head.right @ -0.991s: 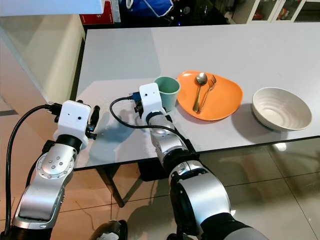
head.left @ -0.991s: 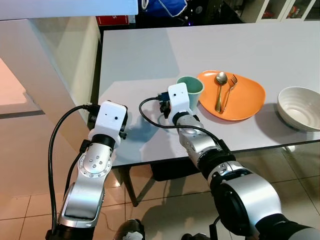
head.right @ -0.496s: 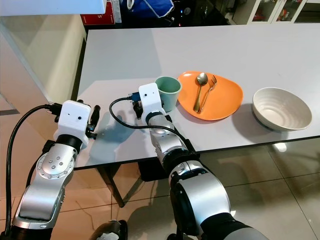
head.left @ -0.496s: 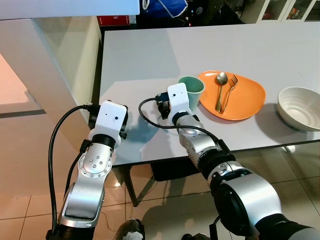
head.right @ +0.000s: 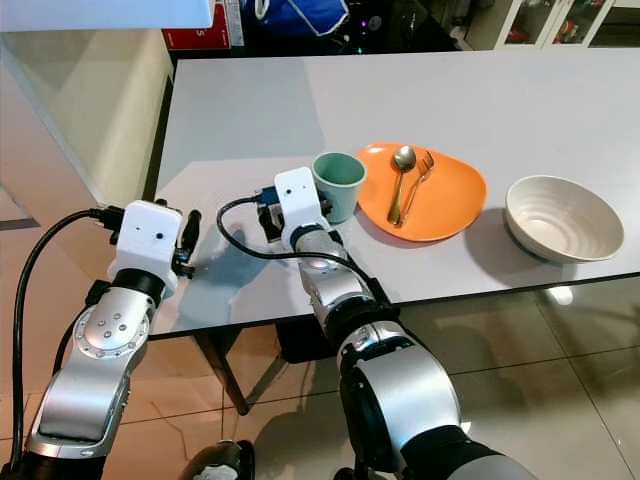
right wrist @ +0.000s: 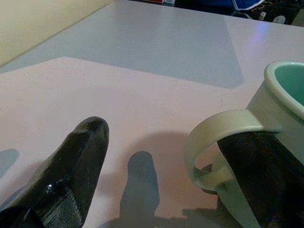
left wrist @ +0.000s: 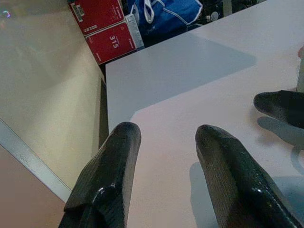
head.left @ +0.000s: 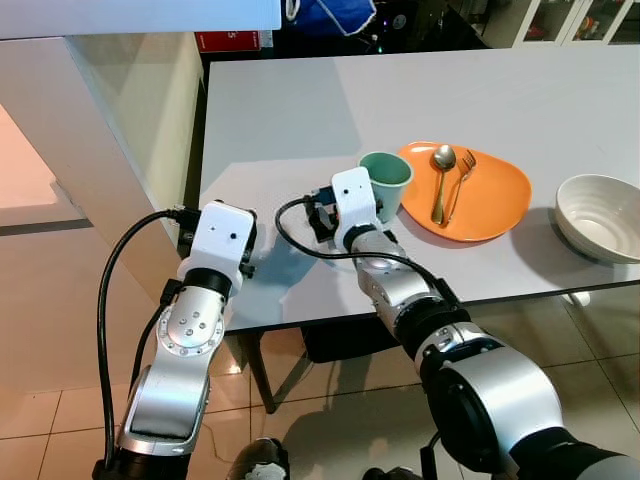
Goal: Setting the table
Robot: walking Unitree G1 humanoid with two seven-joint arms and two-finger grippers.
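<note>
A pale green mug (head.left: 387, 175) stands on the grey table (head.left: 290, 110), just left of an orange plate (head.left: 495, 205) that carries a gold spoon (head.left: 440, 180) and a fork (head.left: 460, 182). My right gripper (right wrist: 161, 156) is open low over the table at the mug's handle (right wrist: 213, 137). One black finger (right wrist: 251, 161) lies against the handle loop, the other finger (right wrist: 76, 161) is well clear of it. My left gripper (left wrist: 166, 137) is open over the table's near left part, with nothing between its fingers.
A white bowl (head.left: 600, 215) sits right of the plate near the front edge. A beige counter wall (head.left: 110, 130) runs along the table's left side. Red boxes (left wrist: 107, 28) and a blue bag (head.left: 335, 12) lie beyond the far edge.
My right wrist has shifted slightly to the left beside the mug. The mug, the plate and the left arm stay where they were.
</note>
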